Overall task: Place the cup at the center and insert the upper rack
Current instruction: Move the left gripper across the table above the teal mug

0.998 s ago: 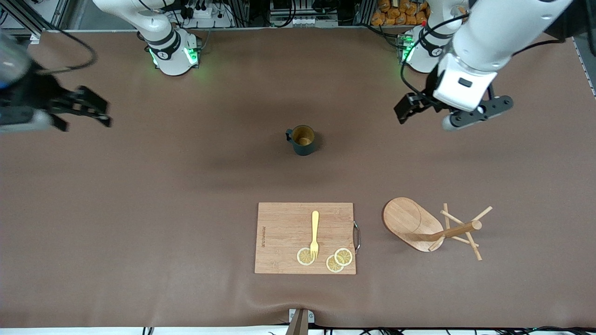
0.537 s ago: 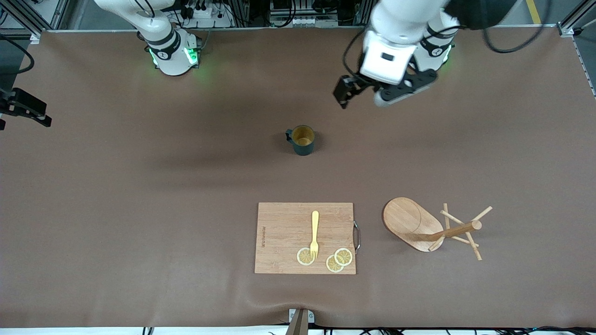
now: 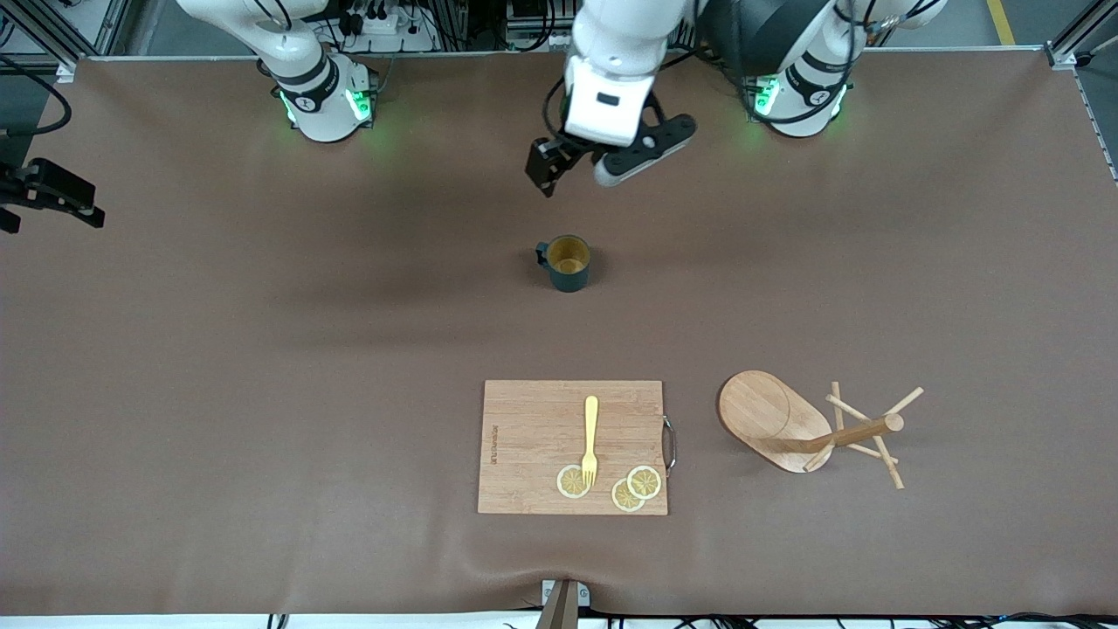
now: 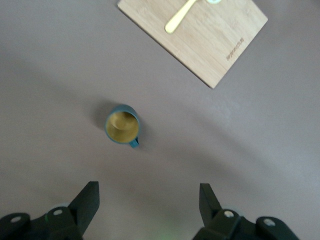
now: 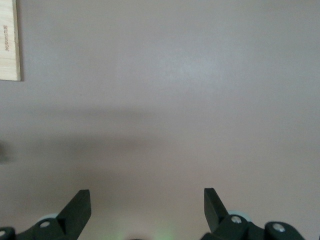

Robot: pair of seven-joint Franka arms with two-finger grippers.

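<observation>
The dark teal cup (image 3: 568, 263) with a yellow inside stands upright at the middle of the table. It also shows in the left wrist view (image 4: 122, 126), with its handle to one side. My left gripper (image 3: 546, 173) hangs open and empty over bare table beside the cup, on the robot bases' side (image 4: 148, 200). The wooden mug tree (image 3: 783, 422) stands upright toward the left arm's end, its pegged post (image 3: 860, 431) rising from its base. My right gripper (image 3: 52, 196) waits open and empty over the right arm's end of the table (image 5: 147, 205).
A rectangular wooden cutting board (image 3: 572, 445) lies nearer the front camera than the cup, with a yellow fork (image 3: 590, 439) and lemon slices (image 3: 635, 487) on it. The board also shows in the left wrist view (image 4: 200, 35) and its corner in the right wrist view (image 5: 9, 40).
My left arm has swung from the left arm's end of the table to over the middle, close to the cup. My right gripper has drawn back toward the table's end. Cup and mug tree have not moved.
</observation>
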